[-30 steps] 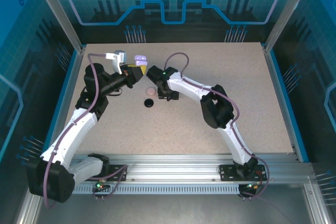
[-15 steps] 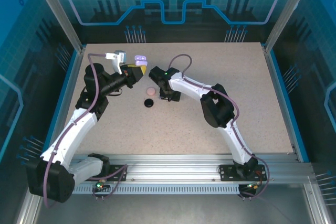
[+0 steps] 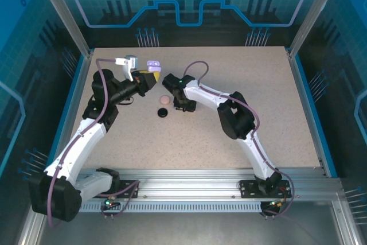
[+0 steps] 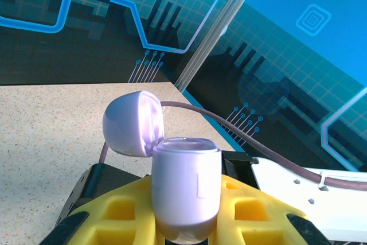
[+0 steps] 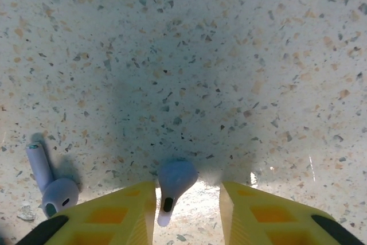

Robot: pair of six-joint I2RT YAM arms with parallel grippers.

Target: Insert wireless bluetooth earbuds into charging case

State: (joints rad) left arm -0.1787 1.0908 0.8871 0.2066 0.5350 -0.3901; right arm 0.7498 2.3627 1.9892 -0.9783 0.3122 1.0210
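Note:
My left gripper is shut on the lavender charging case, held off the table with its lid flipped open; the same case shows from above at the back left. My right gripper is open, pointing straight down at the table. A lavender earbud lies between its yellow fingers, close to the left one. A second lavender earbud lies on the table to the left, outside the fingers. From above, the right gripper hovers near the table's middle.
A closed pale pink case and a closed black case sit on the speckled table just left of the right gripper. Blue walls ring the table.
The right arm has shifted slightly lower over the table near the pink case. The left arm and lavender case have not moved.

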